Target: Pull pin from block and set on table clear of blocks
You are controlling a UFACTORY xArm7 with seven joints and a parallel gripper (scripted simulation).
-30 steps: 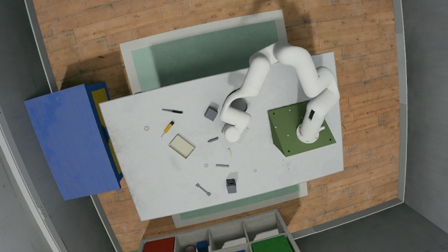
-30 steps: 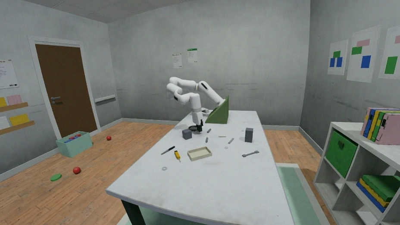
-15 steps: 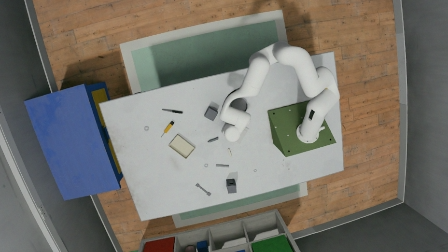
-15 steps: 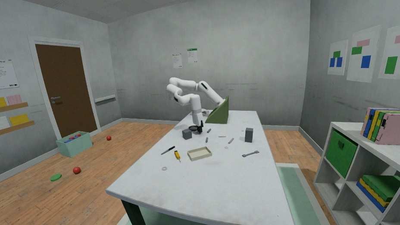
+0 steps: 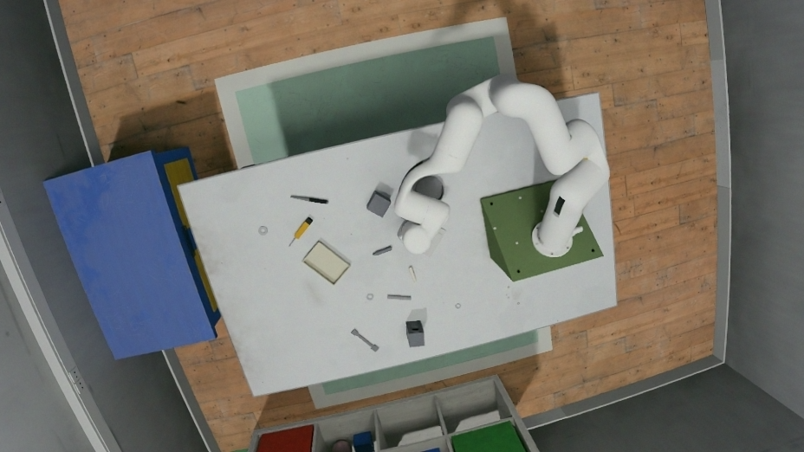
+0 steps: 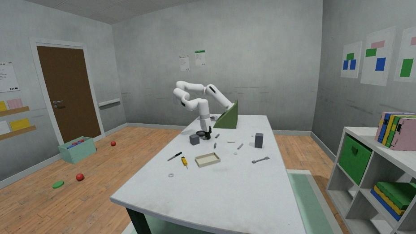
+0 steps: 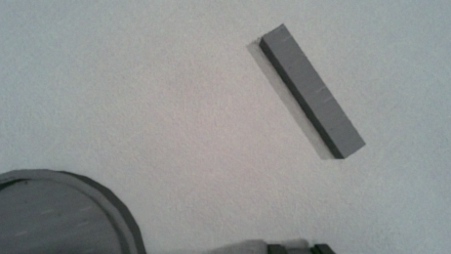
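Observation:
My gripper hangs low over the table, just right of a small grey block, which also shows in the overhead view. The fingers are shut on a small thing that I take for the pin. Only a pale sliver of it shows at the bottom edge of the wrist view. In the overhead view the wrist hides the fingers. A second, taller grey block with a dark square hole in its top stands near the table's front edge, and it also shows in the side view.
A dark round dish lies beside the gripper. A grey bar lies on the table just ahead. A shallow cream tray, a yellow-handled tool, a black marker, a wrench, washers and short rods lie scattered. The green arm base stands to the right.

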